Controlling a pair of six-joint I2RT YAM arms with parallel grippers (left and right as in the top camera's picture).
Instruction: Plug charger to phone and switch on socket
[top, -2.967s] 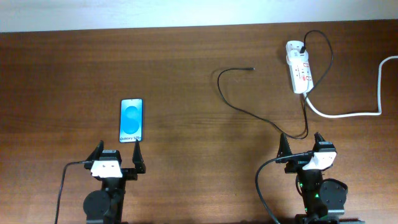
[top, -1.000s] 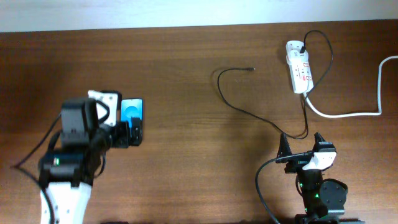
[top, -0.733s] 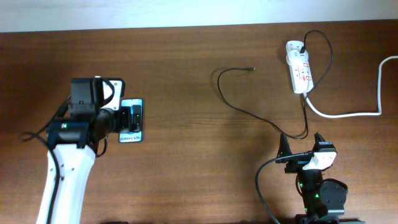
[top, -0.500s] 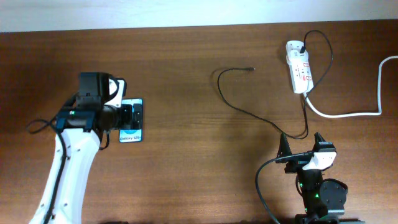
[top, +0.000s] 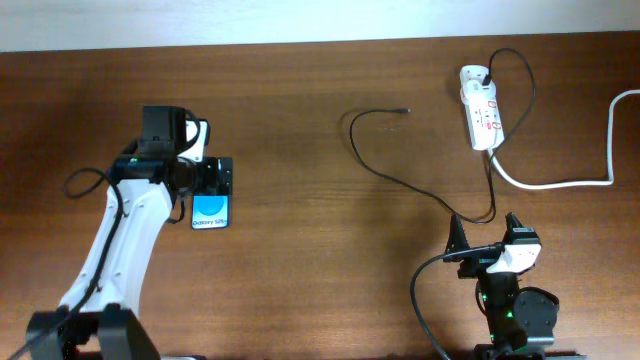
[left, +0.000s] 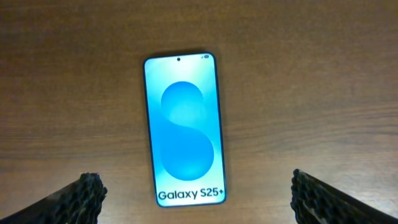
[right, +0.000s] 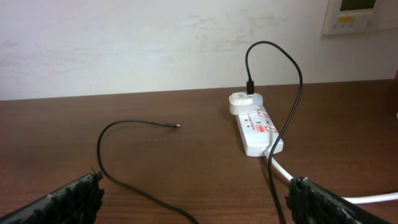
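Note:
The phone (top: 211, 209) lies flat on the brown table at the left, blue screen up. In the left wrist view, the phone (left: 183, 127) lies below the camera with its "Galaxy" end nearest. My left gripper (top: 215, 176) hovers over the phone, open and empty, and its fingertips (left: 199, 199) straddle the phone's near end. The charger cable (top: 375, 170) loops across the middle. Its free tip (top: 405, 110) lies on the table, as the right wrist view (right: 177, 126) also shows. The socket (top: 481, 118) lies at the far right and appears in the right wrist view (right: 258, 127). My right gripper (top: 483, 232) rests open and empty at the front right.
A thick white cord (top: 560, 183) runs from the socket to the right edge. The black cable's other end goes into a white adapter (top: 473, 75) on the socket's far end. A pale wall (right: 155, 43) stands behind the table.
My left arm rose from its rest pose at the front and swung over the phone, now covering its far half. The right arm, cable and socket have not moved.

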